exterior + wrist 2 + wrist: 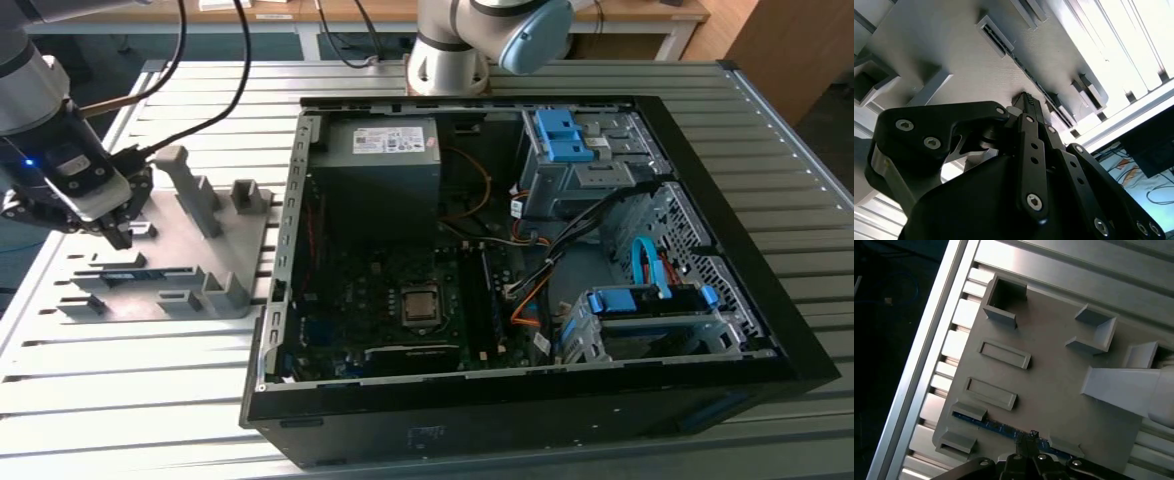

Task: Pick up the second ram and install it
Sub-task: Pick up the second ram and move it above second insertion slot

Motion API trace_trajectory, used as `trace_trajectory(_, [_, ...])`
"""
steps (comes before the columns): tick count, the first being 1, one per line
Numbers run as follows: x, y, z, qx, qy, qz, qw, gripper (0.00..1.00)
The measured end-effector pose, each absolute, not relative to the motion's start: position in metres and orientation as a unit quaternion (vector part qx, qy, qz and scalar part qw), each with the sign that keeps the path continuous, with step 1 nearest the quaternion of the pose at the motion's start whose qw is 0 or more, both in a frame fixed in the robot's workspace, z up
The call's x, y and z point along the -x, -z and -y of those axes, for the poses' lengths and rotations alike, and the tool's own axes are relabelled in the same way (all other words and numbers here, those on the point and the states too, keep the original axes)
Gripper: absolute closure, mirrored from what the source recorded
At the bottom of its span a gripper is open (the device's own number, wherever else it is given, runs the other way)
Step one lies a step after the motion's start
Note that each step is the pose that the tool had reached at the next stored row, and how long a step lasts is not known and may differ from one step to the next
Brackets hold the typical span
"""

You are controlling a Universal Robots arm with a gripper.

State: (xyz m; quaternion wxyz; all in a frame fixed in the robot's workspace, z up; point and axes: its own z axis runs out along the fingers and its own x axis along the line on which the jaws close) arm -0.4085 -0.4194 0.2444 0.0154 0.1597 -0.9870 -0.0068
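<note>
The second ram is a thin blue-edged stick standing on edge between two grey holder blocks, near the rim of the grey fixture plate. In the second wrist view it shows as a thin dark line across the plate. My gripper sits above the stick's middle. Its two black fingers come together at the tips a little above the stick's top edge. In the exterior view my gripper hangs low over the fixture plate at the exterior view's left.
An open computer case lies to the exterior view's right of the fixture, showing its motherboard, power supply and blue drive bays. Several grey blocks and an upright post rise from the plate. Everything rests on a ribbed aluminium table.
</note>
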Motion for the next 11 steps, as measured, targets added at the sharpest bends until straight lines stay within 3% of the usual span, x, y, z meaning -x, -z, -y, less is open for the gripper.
trace_trajectory(11, [0.4085, -0.2444, 0.4194, -0.203, 0.006, 0.979, 0.016, 0.90])
